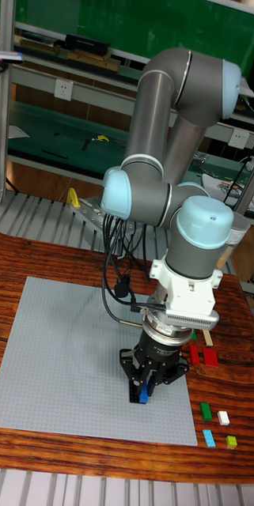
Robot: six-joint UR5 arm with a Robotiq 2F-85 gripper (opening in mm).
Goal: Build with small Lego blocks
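Tall fixed view: UR5 arm [178, 118], smooth grey tubes with pale blue joint caps, folds down from the upper right over a worktop [32, 253] of glossy, reddish wood grain. Flat grey baseplate [71, 356], large and rectangular with fine studs, lies on the worktop and fills its left and centre. Black cables loop from the wrist down the arm's left side.

Claw [143, 389], black, with two fingers, points straight down at the near right part of the baseplate. Its fingers are nearly closed around a small blue brick [144, 393], held upright between the tips at or just above the studs; contact with the plate cannot be told.

Loose bricks lie on the wood right of the baseplate: red pieces [206, 355] just behind the claw, then nearer, a green brick [206, 409], a white brick [223, 417], a light blue brick [210, 437] and a yellow-green brick [232, 441], all small and blocky, apart from one another.
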